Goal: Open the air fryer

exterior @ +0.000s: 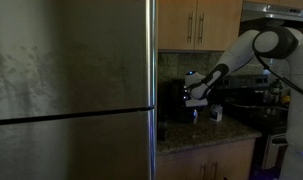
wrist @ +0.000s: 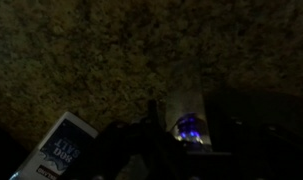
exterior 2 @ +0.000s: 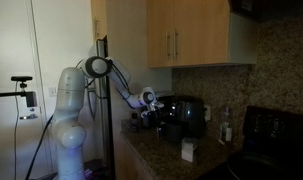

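Black and glossy, the air fryer [exterior 2: 188, 113] is sitting at the granite worktop's [exterior 2: 161, 158] back edge, seemingly partly open. The claw [exterior 2: 143, 113] is hovering just beside its front. I cannot tell whether it is clenched or released. The opening itself is apparently already under way.

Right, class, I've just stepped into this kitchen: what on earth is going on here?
A white robot arm stretches across the speckled granite counter with its gripper right beside the small glossy black air fryer. The pictures are too dark to show whether the gripper touches the fryer or whether its jaws are open. A small white box stands on the counter nearby.
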`<state>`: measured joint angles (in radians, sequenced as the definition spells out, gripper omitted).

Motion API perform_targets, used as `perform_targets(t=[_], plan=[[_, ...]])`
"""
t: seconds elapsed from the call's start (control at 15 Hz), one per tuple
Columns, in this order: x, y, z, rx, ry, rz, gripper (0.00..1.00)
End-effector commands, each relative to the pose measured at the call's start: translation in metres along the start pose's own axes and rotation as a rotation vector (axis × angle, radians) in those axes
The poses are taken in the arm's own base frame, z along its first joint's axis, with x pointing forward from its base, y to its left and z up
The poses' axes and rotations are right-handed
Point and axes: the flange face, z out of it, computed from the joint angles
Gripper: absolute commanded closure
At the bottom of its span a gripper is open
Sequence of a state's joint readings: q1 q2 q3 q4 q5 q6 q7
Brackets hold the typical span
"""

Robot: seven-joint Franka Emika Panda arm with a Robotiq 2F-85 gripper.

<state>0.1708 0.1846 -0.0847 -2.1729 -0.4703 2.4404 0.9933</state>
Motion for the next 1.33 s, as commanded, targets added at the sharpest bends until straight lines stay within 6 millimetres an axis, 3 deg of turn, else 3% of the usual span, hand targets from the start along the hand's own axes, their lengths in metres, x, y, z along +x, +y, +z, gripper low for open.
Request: perform_targets(t=[0.0, 0.2, 0.47, 0.73, 1.07, 1.27], plan=[[0.006, -0.002, 0.035, 0.025, 0.029, 0.180, 0.20], [0.004, 0.017, 0.006, 0.011, 0.054, 0.240, 0.01], [-0.004, 0.057, -0.037, 0.016, 0.096, 0.234, 0.00], [-0.021, 0.108, -0.087, 0.040, 0.142, 0.095, 0.00], [-0.035, 0.178, -0.146, 0.239, 0.185, -0.073, 0.00], [-0.034, 0.225, -0.180, 0.402, 0.148, -0.022, 0.00]])
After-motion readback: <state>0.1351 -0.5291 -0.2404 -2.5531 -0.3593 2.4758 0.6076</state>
